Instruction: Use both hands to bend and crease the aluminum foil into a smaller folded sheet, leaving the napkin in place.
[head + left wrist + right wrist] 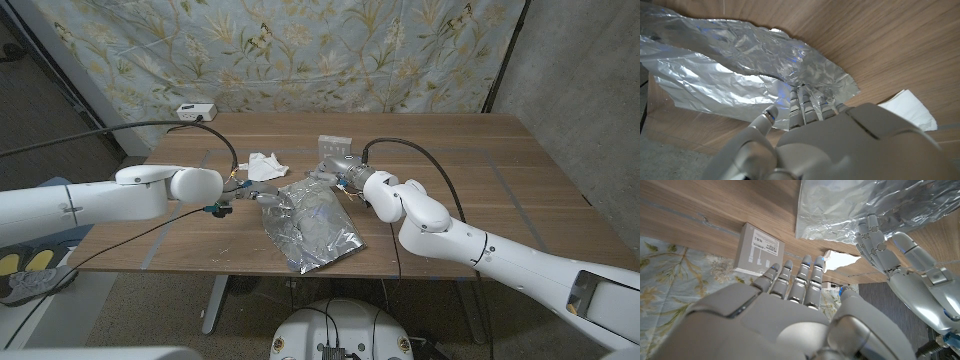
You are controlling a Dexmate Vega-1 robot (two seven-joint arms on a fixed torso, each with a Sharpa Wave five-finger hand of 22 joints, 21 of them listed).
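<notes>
Foil: your aluminum foil point(312, 224) lies crumpled a little below the middle of the head view, one sheet, its far edge toward the hands and a corner reaching the table's near edge.
Left hand: your left hand point(262, 199) is at the foil's upper left corner; in the left wrist view its fingertips point(801, 95) reach under or onto the raised foil edge point(790, 75). Whether they pinch it, you cannot tell.
Right hand: your right hand point(335, 181) hovers just above the foil's upper right edge, fingers point(797, 277) spread apart with nothing in them.
Handling: judge the foil very light, thin and easily torn, yet it keeps any crease you press in. It will likely slide on the wood, so pin one edge before bending.
Where to hold: take the far edge at its two corners, one per hand, and bring it toward the near edge.
Napkin: one white napkin point(264, 165) lies up and left of the foil, apart from it.
Box: one small pale box point(331, 146) stands behind the right hand.
Count: one foil, one napkin, one box, two hands.
</notes>
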